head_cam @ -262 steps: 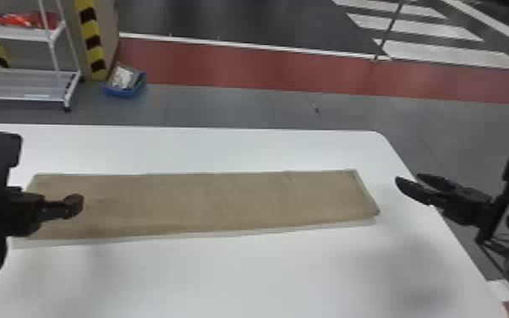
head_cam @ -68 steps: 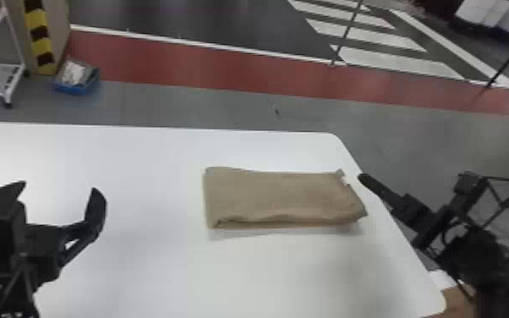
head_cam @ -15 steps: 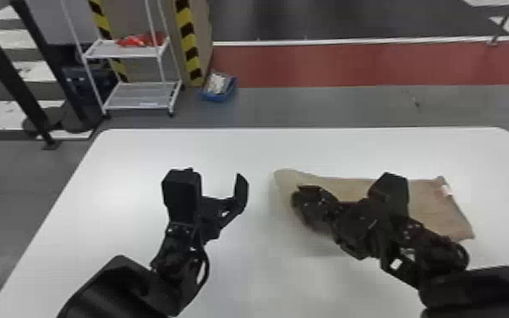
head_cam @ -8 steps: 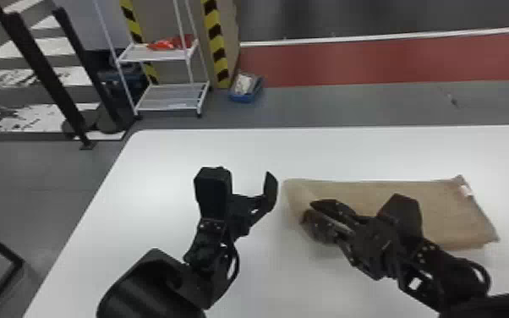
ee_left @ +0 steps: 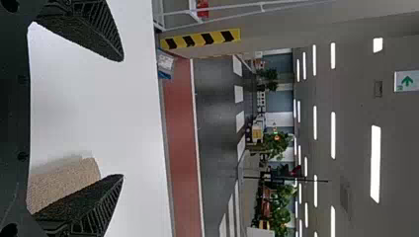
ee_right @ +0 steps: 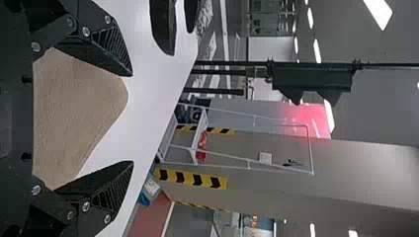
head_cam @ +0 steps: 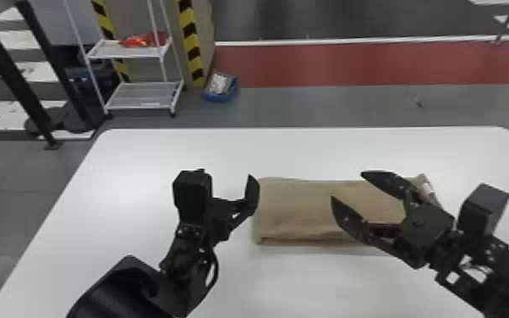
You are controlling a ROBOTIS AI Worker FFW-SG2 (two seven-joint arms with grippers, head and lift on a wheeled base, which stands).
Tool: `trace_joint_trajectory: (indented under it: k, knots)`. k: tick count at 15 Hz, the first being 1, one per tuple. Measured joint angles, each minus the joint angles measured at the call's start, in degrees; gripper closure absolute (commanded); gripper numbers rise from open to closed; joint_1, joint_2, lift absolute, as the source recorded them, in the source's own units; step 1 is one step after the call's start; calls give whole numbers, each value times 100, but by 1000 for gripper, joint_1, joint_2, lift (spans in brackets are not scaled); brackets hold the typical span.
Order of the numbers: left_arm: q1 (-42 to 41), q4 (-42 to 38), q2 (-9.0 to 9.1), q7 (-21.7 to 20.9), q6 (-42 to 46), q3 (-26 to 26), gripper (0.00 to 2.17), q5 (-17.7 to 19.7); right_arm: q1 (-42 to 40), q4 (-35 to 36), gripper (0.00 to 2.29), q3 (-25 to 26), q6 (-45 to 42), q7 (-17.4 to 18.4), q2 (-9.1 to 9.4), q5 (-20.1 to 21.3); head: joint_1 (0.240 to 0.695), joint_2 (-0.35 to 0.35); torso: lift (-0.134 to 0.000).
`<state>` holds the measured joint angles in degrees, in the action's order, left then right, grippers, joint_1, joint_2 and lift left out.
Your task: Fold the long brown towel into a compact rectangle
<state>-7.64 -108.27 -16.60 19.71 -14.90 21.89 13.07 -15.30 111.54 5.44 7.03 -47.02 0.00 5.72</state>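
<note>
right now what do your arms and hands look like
My left arm and right arm are black, with tapered, ribbed fingers on the left hand and right hand. Silver screws dot the right one's knuckles. A cable loops at the left wrist; a box sits by each hand.

My head view looks down over the left gripper (head_cam: 227,179) and right gripper (head_cam: 349,186); closer wrist views face outward past them, sharing the table (head_cam: 139,152).

The table's far strip (head_cam: 308,150) lies open; 1 obstacle (the right gripper (head_cam: 348,186)) overhangs the towel (head_cam: 296,207).
</note>
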Motion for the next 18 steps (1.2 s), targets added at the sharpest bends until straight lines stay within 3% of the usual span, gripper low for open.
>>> trace_joint_trajectory:
  k: [2, 4, 6, 8, 11, 12, 15, 18]
  knots:
    - [0, -35, 11, 11, 44, 217, 205, 0, -35, 81, 43, 591, 91, 19, 0, -216, 695, -43, -125]
    - [70, -23, 94, -21, 107, 482, 205, -10, 10, 83, 63, 1182, 333, 41, 0, -394, 695, -129, -125]
    - [302, 218, 257, -73, 115, 757, 255, -26, 253, -32, 60, 1920, 1016, 1, -8, -640, 695, -255, -125]
    - [554, 583, 435, -287, 119, 971, 785, -30, 514, -200, 60, 2461, 1887, -41, -202, -952, 695, -331, -125]
    - [804, 1007, 654, -343, 34, 1140, 1777, -6, 810, -337, 66, 2946, 3124, -62, -466, -1395, 695, -350, -125]
    - [860, 1081, 671, -350, -77, 1172, 1889, 10, 841, -348, 70, 3004, 3362, -48, -484, -1492, 695, -350, -125]
    - [920, 1141, 675, -485, -641, 1153, 1895, 60, 968, -359, 93, 2984, 4000, 79, -486, -1560, 695, -350, -125]
    - [937, 1190, 667, -585, -931, 1120, 1895, 68, 1264, -393, 113, 2780, 5233, 541, -460, -1525, 695, -350, -125]
